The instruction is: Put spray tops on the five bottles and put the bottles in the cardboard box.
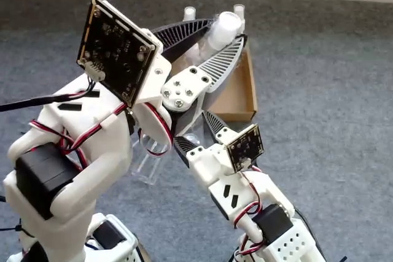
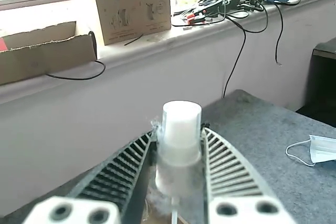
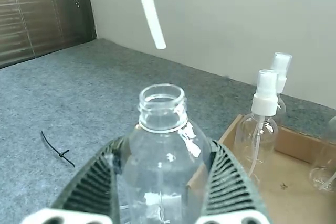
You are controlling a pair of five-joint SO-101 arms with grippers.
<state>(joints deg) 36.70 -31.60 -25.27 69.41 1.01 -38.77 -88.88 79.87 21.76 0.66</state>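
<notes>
over the grey counter (image 1: 331,78), a spray top held above an open bottle

left hand (image 2: 178,135) is raised and clamped on the white spray top (image 2: 181,121), one ribbed finger on each side of its collar; right hand (image 3: 167,145) sits lower and grips a clear bottle (image 3: 163,156) by its shoulders, neck open and upright. the top's dip tube (image 3: 149,9) hangs above that open neck, slanted and a little to one side, not yet inside. just beyond the bottle lies the cardboard box (image 3: 294,182), with three capped bottles (image 3: 260,129) standing upright in it, two close together and one apart. a black cable tie (image 3: 58,151) lies on the counter, and a face mask (image 2: 315,148) rests well apart from the hands
</notes>
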